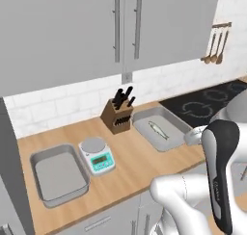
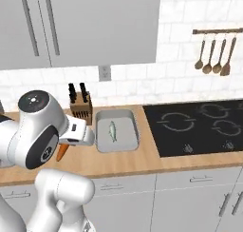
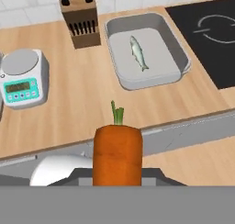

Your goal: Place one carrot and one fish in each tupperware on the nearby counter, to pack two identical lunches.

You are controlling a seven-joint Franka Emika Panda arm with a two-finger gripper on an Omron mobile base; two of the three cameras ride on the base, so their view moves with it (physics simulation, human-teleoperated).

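Note:
My gripper (image 3: 117, 176) is shut on an orange carrot (image 3: 117, 149), green stem pointing away from the hand. The carrot's tip (image 2: 61, 153) hangs below the hand at the front edge of the light wooden counter (image 3: 78, 108). Ahead and to the right sits a grey tupperware (image 3: 181, 58) with one silvery fish (image 3: 138, 53) lying in its middle. A second tupperware (image 1: 58, 175) lies empty at the counter's left end. The fingertips are hidden behind the carrot.
A white scale (image 1: 97, 155) with a teal display stands between the two trays. A wooden knife block (image 1: 117, 114) is behind, near the wall. The black cooktop (image 2: 199, 126) lies to the right. Cabinets hang overhead; utensils (image 2: 213, 57) hang on a rail.

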